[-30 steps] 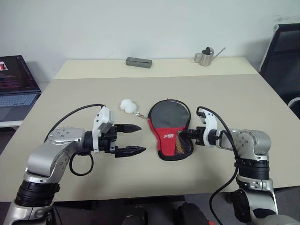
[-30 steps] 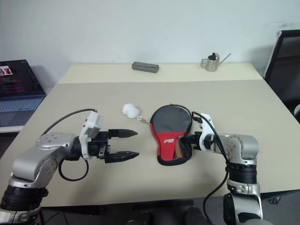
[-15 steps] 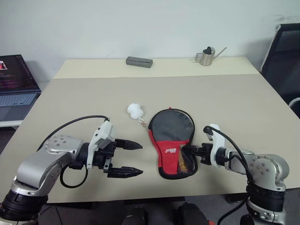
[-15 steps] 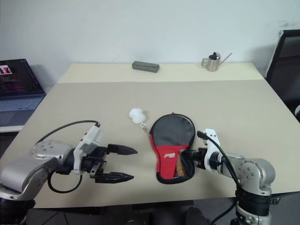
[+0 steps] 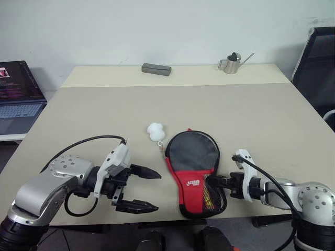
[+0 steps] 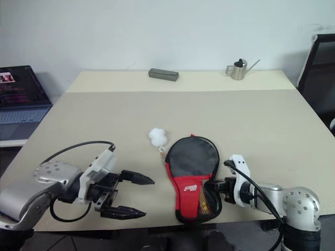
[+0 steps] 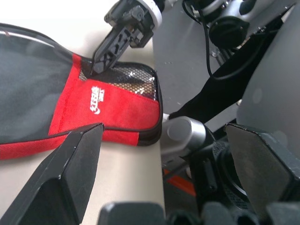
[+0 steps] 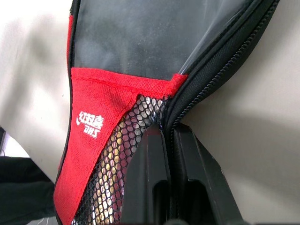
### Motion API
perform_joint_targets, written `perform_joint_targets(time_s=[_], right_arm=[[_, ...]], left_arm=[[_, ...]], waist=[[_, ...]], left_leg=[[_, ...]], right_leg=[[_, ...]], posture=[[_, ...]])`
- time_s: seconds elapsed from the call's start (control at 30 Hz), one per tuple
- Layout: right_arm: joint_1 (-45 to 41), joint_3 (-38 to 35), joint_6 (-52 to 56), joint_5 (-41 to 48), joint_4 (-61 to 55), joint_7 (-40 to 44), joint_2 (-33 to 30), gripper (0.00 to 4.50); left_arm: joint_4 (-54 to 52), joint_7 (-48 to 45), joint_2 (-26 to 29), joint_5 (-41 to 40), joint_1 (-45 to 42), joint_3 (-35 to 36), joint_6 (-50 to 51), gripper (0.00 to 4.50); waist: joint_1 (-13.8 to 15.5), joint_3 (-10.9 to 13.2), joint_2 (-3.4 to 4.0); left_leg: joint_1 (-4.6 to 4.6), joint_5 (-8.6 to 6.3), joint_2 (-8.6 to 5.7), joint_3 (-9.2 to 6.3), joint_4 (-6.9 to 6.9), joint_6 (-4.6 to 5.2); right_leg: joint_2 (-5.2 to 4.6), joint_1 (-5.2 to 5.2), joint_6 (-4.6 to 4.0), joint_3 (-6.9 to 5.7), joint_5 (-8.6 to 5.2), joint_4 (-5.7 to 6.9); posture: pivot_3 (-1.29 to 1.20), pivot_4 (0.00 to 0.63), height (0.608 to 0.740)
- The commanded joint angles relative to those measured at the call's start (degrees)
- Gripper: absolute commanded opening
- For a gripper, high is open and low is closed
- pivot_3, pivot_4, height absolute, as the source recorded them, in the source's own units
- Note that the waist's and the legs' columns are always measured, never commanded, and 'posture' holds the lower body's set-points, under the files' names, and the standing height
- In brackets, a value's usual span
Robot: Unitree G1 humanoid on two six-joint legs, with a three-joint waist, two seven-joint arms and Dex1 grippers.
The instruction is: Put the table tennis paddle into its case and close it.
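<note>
The case (image 5: 191, 151), a black fabric pouch with a red panel and black mesh, lies flat near the table's front edge. The table tennis paddle is mostly hidden inside it; some yellow and red shows through the mesh (image 5: 208, 196). My right gripper (image 5: 215, 181) is shut on the case's zip edge beside the mesh, its fingers (image 8: 150, 154) pressed together there. My left gripper (image 5: 157, 192) stands open just left of the case, apart from it, with nothing between its fingers. A white fluffy ball (image 5: 156, 131) hangs from the case's top left by a small ring.
A grey box (image 5: 156, 69) and a small metal watering can (image 5: 230, 63) stand at the table's far edge. A laptop (image 5: 18, 99) sits on a lower surface to the left. A black chair (image 5: 319, 57) is at the right.
Both arms have drawn back toward the table's front edge. The case slid with the right gripper toward me, and the white ball came along. The left gripper stayed open.
</note>
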Motion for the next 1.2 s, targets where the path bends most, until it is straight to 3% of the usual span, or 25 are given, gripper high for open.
perform_joint_targets(time_s=[0.03, 0.43, 0.83, 0.97, 1.07, 1.2], right_arm=[[1.6, 2.0, -1.7, 9.3, -0.3, -5.4, -2.0, 0.03], [0.1, 19.2, -25.1, 32.8, 2.6, -24.4, -10.9, 0.03], [-0.8, 25.6, -31.2, 33.8, 1.2, -22.7, -18.4, 0.03], [0.6, 25.2, -33.3, 33.8, -0.3, -22.9, -20.8, 1.06], [2.9, 22.6, -35.0, 33.4, -2.7, -20.5, -22.7, 2.1], [7.0, 17.6, -37.0, 32.9, -5.2, -15.1, -25.4, 2.1]], left_arm=[[-1.8, -0.8, 0.7, -1.2, 0.4, 0.3, -0.8, 4.5], [-1.2, -0.4, 0.5, -0.6, 0.6, 0.3, -1.6, 4.5], [-1.3, -0.2, 0.8, -0.5, 1.7, 1.0, -2.1, 4.5], [-0.8, -0.4, 0.9, -0.4, 1.4, 0.7, -2.5, 4.5], [-0.6, -0.5, 0.9, -0.2, 1.2, 0.5, -2.7, 4.5], [-0.4, -0.4, 0.8, -0.1, 1.2, 0.4, -3.0, 4.5]], waist=[[0.0, 0.0, 0.0], [-0.2, 0.0, 0.0], [-0.1, 0.0, 0.0], [0.2, 0.0, 0.0], [0.4, 0.0, 0.0], [0.7, 0.0, 0.0]], left_leg=[[0.0, 0.0, 0.0, 0.0, 0.0, 0.0], [0.02, 0.0, 0.06, 0.07, 0.02, 0.01], [0.02, 0.0, 0.06, 0.06, 0.05, 0.01], [0.0, 0.0, 0.06, 0.05, 0.05, 0.01], [0.0, 0.0, 0.06, 0.05, 0.05, 0.01], [-0.02, 0.0, 0.05, 0.06, 0.05, 0.01]], right_leg=[[0.0, 0.0, 0.0, 0.0, 0.0, 0.0], [0.03, 0.02, -0.01, 0.04, -0.01, -0.02], [0.05, 0.04, 0.0, 0.04, -0.01, -0.06], [0.05, 0.05, -0.01, 0.02, -0.01, -0.1], [0.05, 0.06, 0.0, 0.02, -0.01, -0.12], [0.05, 0.08, 0.01, 0.01, -0.01, -0.17]], posture=[[0.0, 0.15, 0.74], [0.0, 0.15, 0.74], [0.0, 0.15, 0.74], [0.0, 0.15, 0.74], [0.0, 0.15, 0.74], [0.0, 0.15, 0.74]])
